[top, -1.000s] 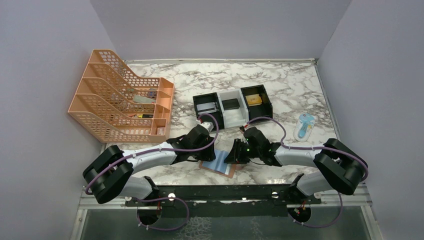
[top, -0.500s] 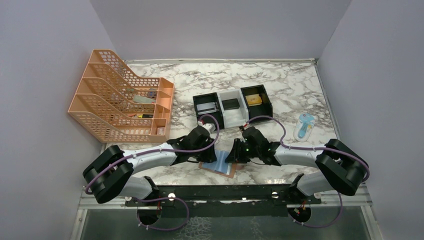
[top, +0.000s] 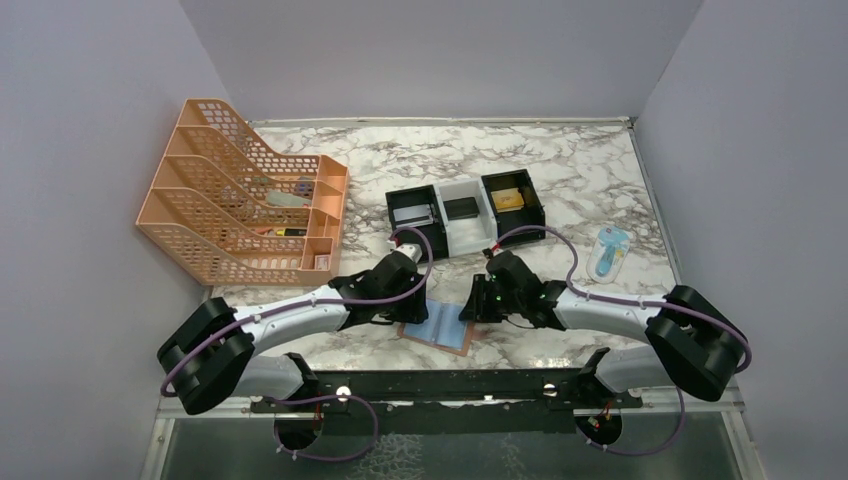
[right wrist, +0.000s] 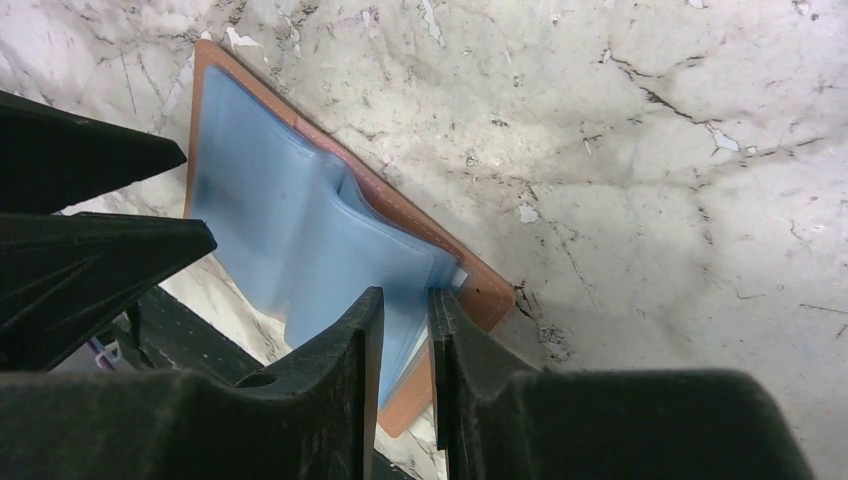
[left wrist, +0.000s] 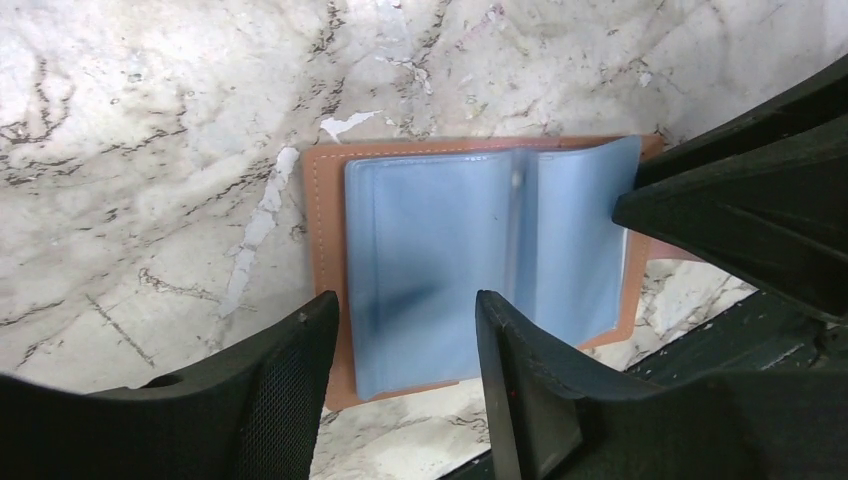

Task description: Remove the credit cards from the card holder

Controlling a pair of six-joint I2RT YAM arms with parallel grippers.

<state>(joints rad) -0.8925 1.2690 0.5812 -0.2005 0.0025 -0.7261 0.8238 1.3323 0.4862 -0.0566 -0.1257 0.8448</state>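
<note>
Marble worktop (top: 560, 170) with the card holder (top: 440, 327) lying open just on the near side of the black-and-white tray (top: 465, 212).
Its tan leather lies flat, pale blue sleeves facing up; the left fingers (left wrist: 285, 395) stand spread apart over one blue page; the right fingers (right wrist: 345, 370) are almost pressed together, close to a lifted blue leaf at the holder's corner.

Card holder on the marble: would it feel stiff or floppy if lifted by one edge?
The card holder probably flops: its blue sleeves bow upward at the right gripper. Thin and flat, so likely light. The glossy sleeves may slip.
</note>
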